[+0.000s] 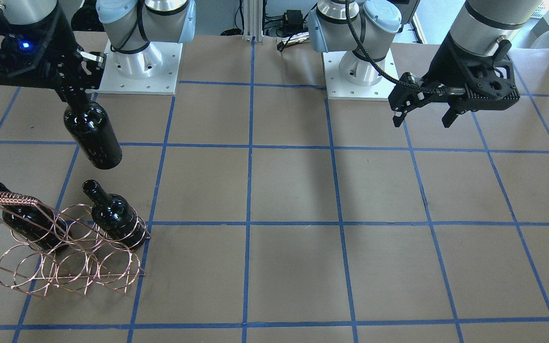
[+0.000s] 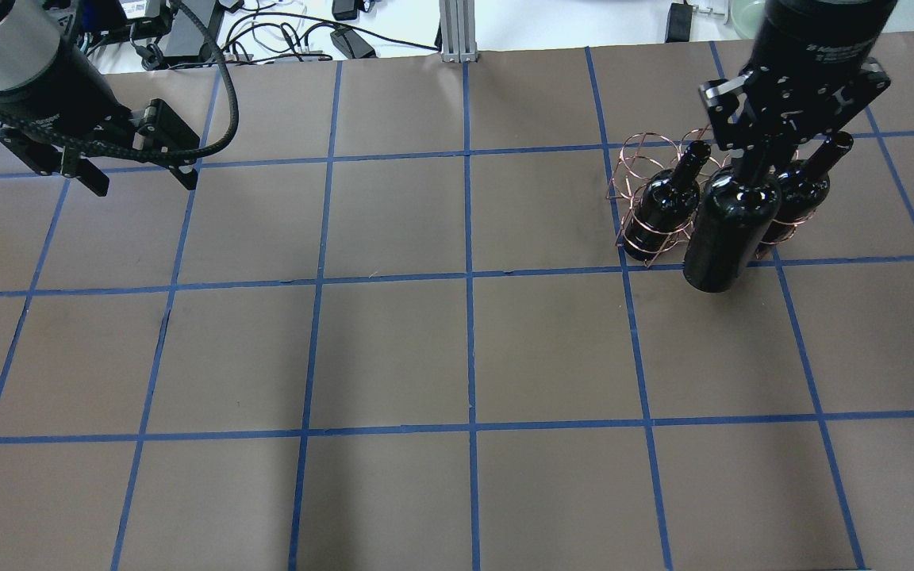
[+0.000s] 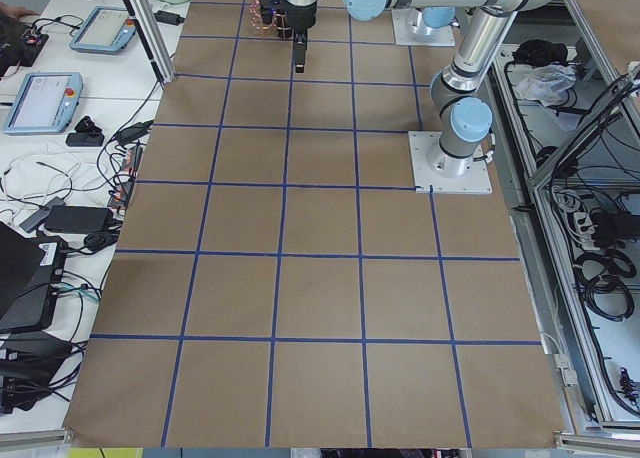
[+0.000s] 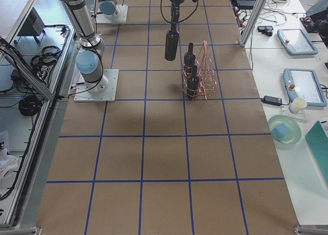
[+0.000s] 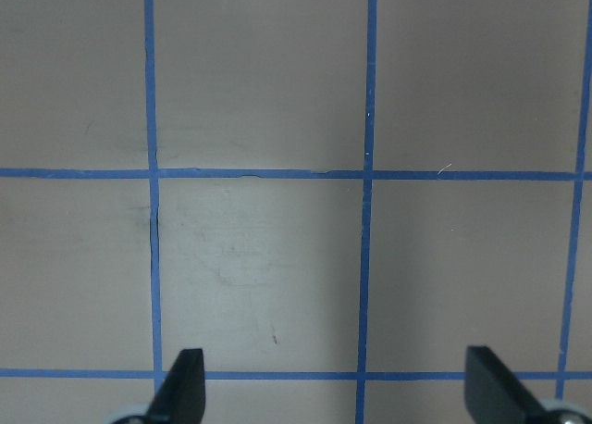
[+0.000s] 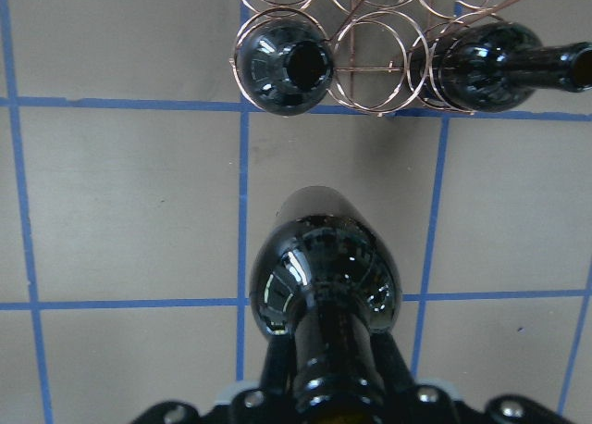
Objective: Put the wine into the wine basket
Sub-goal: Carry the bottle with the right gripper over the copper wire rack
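Observation:
My right gripper [image 1: 72, 93] is shut on the neck of a glossy near-black wine bottle [image 1: 92, 136], which hangs base down, slightly tilted, above the table on the robot's side of the copper wire basket [image 1: 10, 197]. It shows in the overhead view [image 2: 727, 226] and the right wrist view [image 6: 324, 285]. Two more bottles [image 1: 22, 219] [image 1: 115, 216] lie in the basket's outer rings. The ring between them [image 6: 375, 69] is empty. My left gripper [image 1: 424, 114] is open and empty, far from the basket; its fingertips [image 5: 185, 387] hang over bare table.
The table is brown paper with a blue tape grid [image 2: 469, 277]. The two arm bases [image 1: 141, 62] [image 1: 358, 71] stand at the robot's edge. Cables and devices [image 2: 290, 40] lie beyond the far edge.

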Robot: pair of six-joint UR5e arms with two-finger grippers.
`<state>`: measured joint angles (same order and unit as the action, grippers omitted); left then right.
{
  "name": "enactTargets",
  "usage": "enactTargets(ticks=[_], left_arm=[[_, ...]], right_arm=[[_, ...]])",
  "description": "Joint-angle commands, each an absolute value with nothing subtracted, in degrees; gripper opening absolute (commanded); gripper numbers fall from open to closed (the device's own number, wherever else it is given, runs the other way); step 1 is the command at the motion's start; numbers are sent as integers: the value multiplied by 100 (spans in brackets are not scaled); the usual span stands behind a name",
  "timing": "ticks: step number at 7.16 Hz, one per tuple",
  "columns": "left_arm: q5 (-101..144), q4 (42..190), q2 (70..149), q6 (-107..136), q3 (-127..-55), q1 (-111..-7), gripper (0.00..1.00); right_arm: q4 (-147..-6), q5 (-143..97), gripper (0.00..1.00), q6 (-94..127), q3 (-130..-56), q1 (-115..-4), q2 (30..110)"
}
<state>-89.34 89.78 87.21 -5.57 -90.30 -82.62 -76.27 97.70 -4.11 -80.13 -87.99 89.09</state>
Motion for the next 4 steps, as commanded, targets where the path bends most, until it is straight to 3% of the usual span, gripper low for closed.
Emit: enactTargets(ticks=[1, 4], left_arm=[[-8965, 8982, 8605, -291, -9026, -8559, 100], [-9017, 8991, 8569, 175, -9044, -9042, 100]], right_arm=[[-7646, 10011, 5, -641, -8016, -8518, 8930], [-7847, 9774, 3, -747, -7946, -8323, 8886]])
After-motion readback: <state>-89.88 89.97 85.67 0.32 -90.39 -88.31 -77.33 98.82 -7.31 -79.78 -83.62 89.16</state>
